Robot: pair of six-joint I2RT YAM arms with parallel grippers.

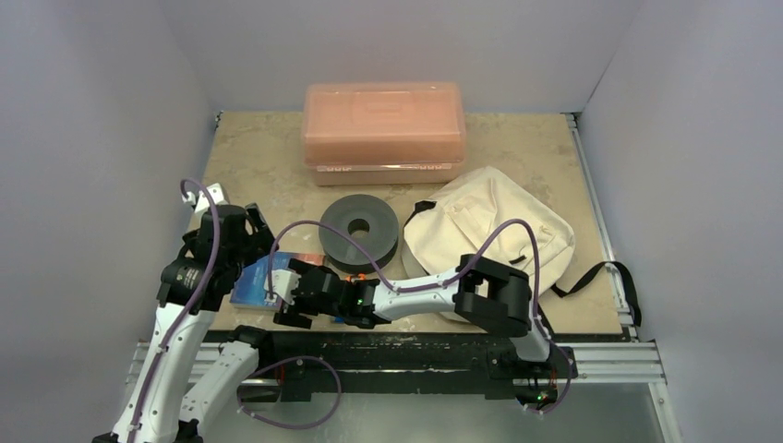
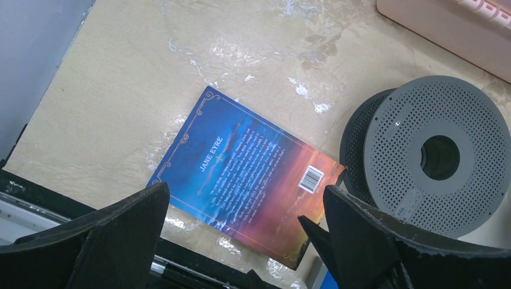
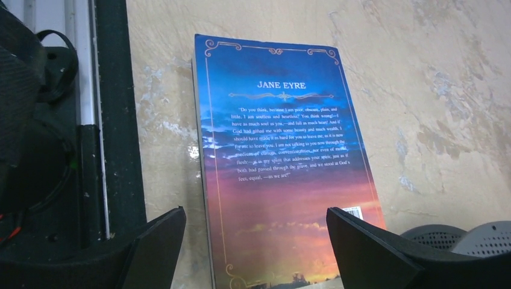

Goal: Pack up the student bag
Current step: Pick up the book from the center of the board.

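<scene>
So, the table [image 1: 258, 157] has bare room along its left side and back-left corner; the salmon box [image 1: 383, 129] sits at the back edge; the student bag [image 1: 489, 226] slumps on the right, just beside the grey spool [image 1: 360, 231], one strap trailing over the right edge; the Jane Eyre book [image 3: 283, 162] lies flat by the front edge, a corner near the spool; the left gripper [image 2: 246, 198] and right gripper [image 3: 256, 241] both gape wide above it, holding nothing.
</scene>
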